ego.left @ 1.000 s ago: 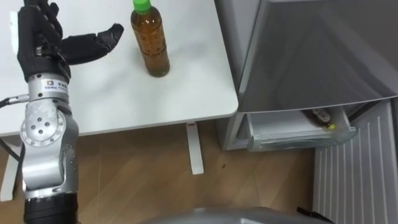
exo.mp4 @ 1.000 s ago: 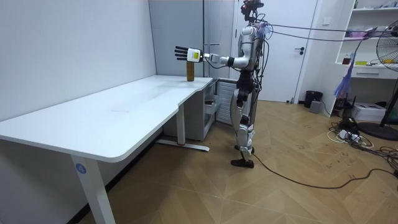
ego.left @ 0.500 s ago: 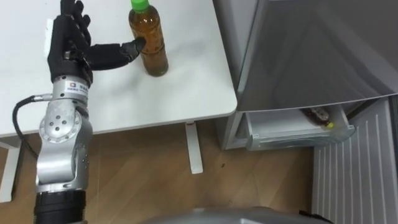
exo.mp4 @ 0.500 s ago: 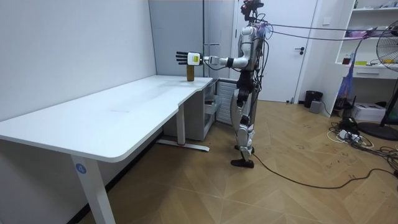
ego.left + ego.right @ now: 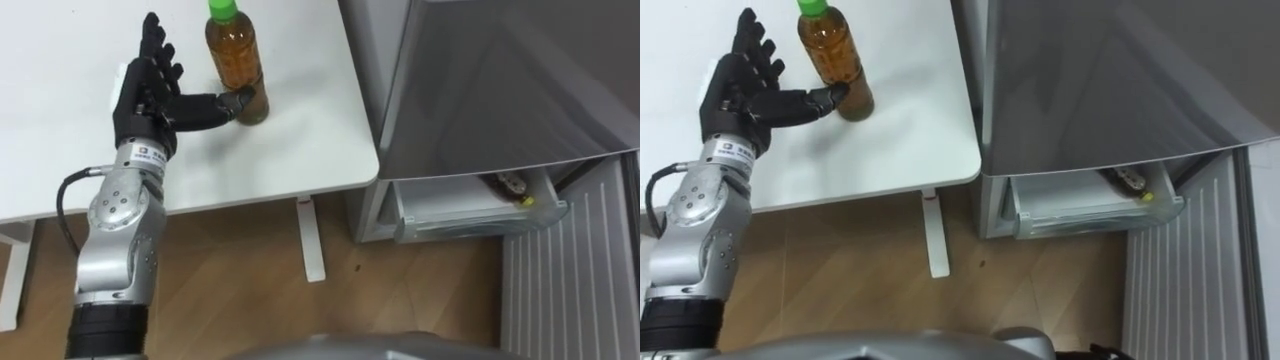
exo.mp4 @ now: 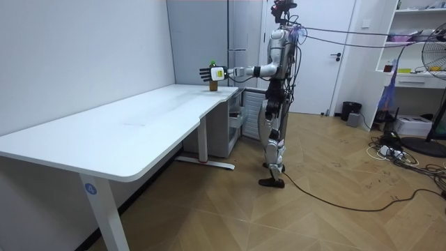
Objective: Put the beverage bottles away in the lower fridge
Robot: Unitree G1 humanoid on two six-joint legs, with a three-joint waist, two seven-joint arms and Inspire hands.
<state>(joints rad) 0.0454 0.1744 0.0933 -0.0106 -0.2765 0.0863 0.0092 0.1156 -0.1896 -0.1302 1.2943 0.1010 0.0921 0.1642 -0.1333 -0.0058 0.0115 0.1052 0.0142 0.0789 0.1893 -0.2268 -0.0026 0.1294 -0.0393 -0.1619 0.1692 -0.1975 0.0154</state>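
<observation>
A: Status, left hand (image 5: 150, 95): fingers straight and spread, thumb tip not yet touching the green-capped amber plastic bottle (image 5: 236, 62), upright on the white counter (image 5: 300, 140). Nothing gripped.

B: Reach step, I judge. Next I curl round it, then carry to the open pale lower fridge drawer (image 5: 470, 222).

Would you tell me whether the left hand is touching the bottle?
Not touching yet. In the left eye view the left hand's thumb tip is in front of the bottle's lower side with a gap; its other fingers are straight, off it.
</observation>
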